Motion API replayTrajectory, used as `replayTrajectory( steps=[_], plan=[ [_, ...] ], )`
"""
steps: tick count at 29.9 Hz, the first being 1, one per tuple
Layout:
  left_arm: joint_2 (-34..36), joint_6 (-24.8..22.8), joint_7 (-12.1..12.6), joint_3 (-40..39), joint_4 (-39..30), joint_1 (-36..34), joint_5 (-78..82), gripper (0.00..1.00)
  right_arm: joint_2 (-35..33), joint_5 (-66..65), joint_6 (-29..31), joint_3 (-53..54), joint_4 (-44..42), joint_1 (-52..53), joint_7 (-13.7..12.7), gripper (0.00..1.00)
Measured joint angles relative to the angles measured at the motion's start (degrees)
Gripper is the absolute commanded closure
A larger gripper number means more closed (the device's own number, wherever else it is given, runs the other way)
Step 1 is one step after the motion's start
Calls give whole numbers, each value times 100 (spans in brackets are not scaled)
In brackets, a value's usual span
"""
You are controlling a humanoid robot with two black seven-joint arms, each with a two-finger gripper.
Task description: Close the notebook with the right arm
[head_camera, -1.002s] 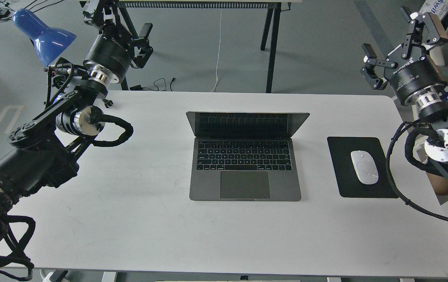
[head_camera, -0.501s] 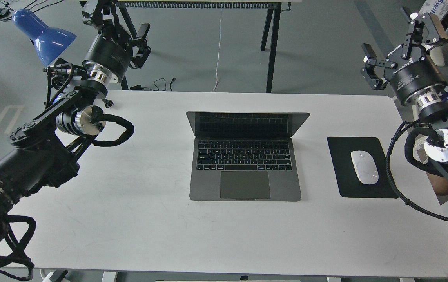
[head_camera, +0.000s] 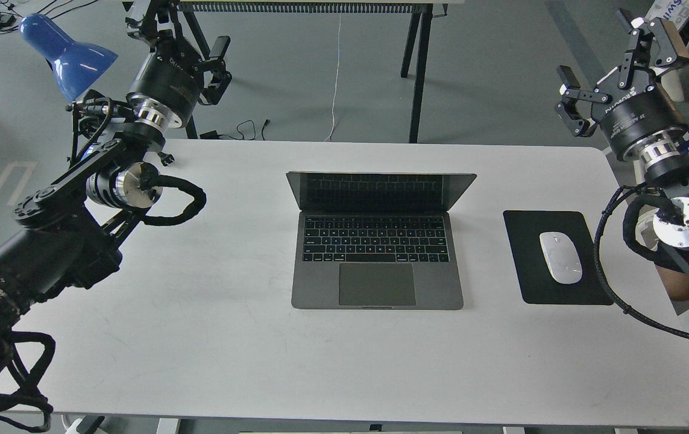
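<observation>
The space-grey notebook lies open at the middle of the white table, its dark screen raised and tilted back, black keys facing me. My right gripper is open and empty, held high beyond the table's far right corner, well right of the notebook's lid. My left gripper is open and empty, raised beyond the far left corner of the table.
A black mouse pad with a white mouse lies right of the notebook. A blue desk lamp stands at the far left. Another table's black legs stand behind.
The left gripper has barely moved. The right arm has nudged a little; the notebook has not moved.
</observation>
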Motion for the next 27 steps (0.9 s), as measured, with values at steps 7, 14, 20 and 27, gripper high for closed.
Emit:
replayTrajectory(
  steps=[7,14,20,27],
  plan=[
    [0,0,0,3,7,0,0,0,-10,0,0,0,21,82,-8,0],
    [0,0,0,3,2,0,0,0,-81,-63,-35,-443,-30,442,-30,0],
    [-4,0,0,3,2,0,0,0,-156,-79,-245,-1407,-49,1176,-138,0],
    [-3,0,0,3,2,0,0,0,-128,-80,-406,-2534,-307,2002,-170,0]
  ],
)
